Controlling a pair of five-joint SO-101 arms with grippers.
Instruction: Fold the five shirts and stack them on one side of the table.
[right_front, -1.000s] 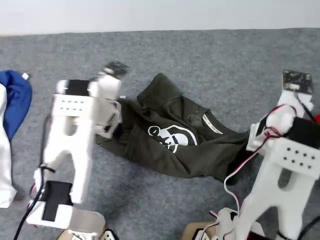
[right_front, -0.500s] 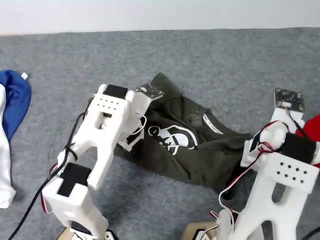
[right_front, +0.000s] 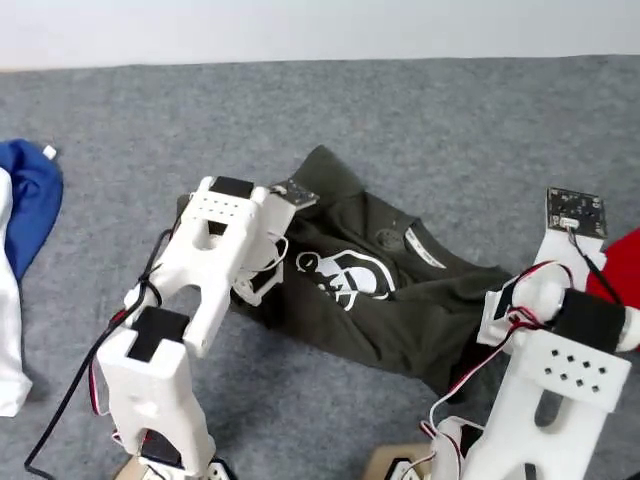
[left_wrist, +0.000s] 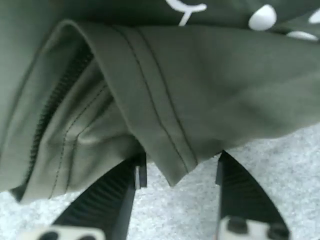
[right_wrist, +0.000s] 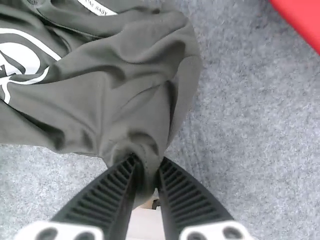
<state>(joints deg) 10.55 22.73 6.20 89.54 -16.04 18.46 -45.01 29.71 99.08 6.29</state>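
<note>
Movement, left arm: swung inward over the last second, now crouched over the left hem of the olive shirt (right_front: 400, 300). There the left end effector (left_wrist: 180, 167) gapes wide, hem fold between the jaws, not yet pinched. Shirt crumpled mid-tabletop (right_front: 420, 120), print up. Farther right, the right end effector (right_wrist: 148, 162) stays clamped on the shirt's right corner, arm barely lowered. Likely prelude to a two-corner spread.

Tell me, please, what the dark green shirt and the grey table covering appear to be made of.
The green shirt looks like a soft knit fabric, probably cotton jersey, with a matte finish. It drapes in loose folds, and the left wrist view shows a double-stitched hem. The table covering is probably felt or short-pile carpet, also matte. Its grey surface looks fuzzy and speckled.
</note>
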